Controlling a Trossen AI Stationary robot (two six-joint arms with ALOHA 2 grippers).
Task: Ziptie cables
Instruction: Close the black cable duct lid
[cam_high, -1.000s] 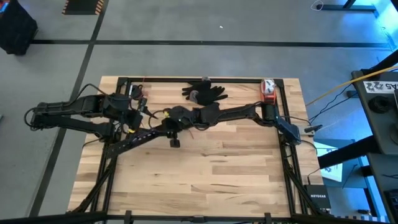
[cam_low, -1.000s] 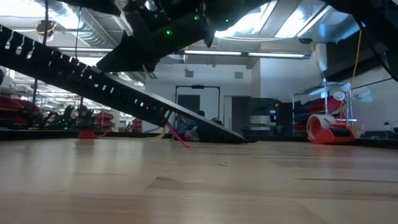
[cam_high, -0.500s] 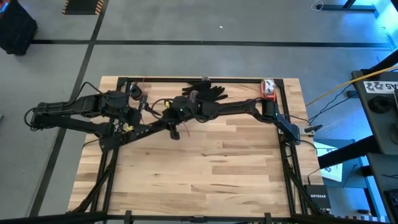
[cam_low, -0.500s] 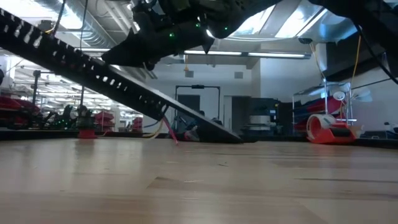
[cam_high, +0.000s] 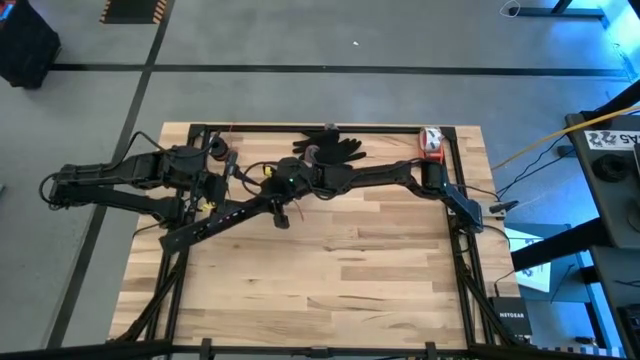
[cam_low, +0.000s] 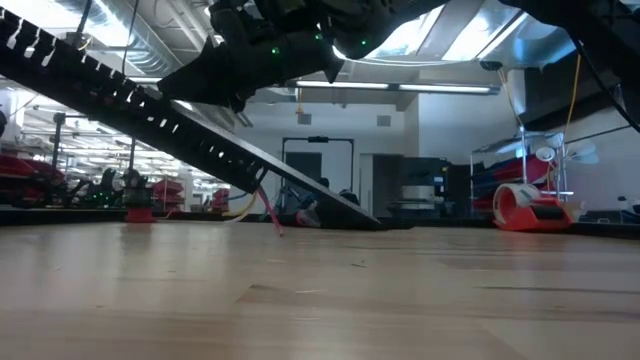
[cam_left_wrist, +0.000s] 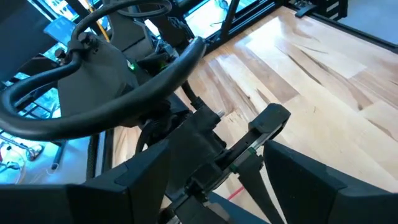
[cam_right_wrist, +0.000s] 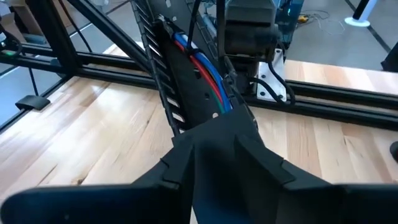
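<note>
The ziptie cannot be made out in any view. The cables (cam_right_wrist: 202, 67) show best in the right wrist view, where 3 strands, blue, red and green, run along 1 long black slotted bar (cam_right_wrist: 166, 81); their ends are hidden behind the arm hardware above. In the low view 1 pink-red and 1 yellow strand (cam_low: 271, 213) hang below the bar (cam_low: 150, 110), left of centre, and the bar's upper end is cut off at the frame's left edge.

From above, the bar (cam_high: 215, 218) lies slantwise across the left half of the desk (cam_high: 350, 270), with the wires mostly lost under the 2 dark arms. The right end effector (cam_high: 281, 195) sits at the bar's upper right end, and its 2 fingers (cam_right_wrist: 186, 155) are closed narrowly on the bar. The left end effector (cam_high: 208, 190) is just above the bar's middle; its fingers (cam_left_wrist: 143, 180) stand wide apart, and whether they touch the dark parts between them is unclear.

At the desk's top edge lie dark gloves (cam_high: 330, 148), their number hard to count, and 1 red-and-white object (cam_high: 431, 142) at the upper right.
</note>
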